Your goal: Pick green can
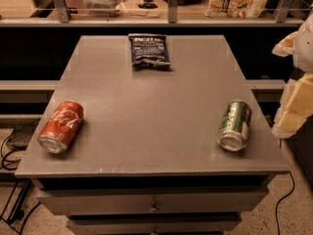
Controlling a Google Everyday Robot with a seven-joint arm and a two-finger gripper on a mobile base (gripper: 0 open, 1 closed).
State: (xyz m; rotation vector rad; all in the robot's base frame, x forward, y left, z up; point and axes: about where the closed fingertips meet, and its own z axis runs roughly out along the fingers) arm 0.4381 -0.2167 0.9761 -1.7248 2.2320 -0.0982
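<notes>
The green can lies on its side near the right front of the grey table top, with its silver end facing the front edge. It has a dark green body with pale markings. My gripper shows as pale white and yellowish parts at the right edge of the view, beyond the table's right side and a little right of the can. It is not touching the can.
A red cola can lies on its side at the left front. A dark blue snack bag lies at the back middle. A shelf with railing posts runs behind the table. Drawers sit below the top. Cables lie on the floor at left.
</notes>
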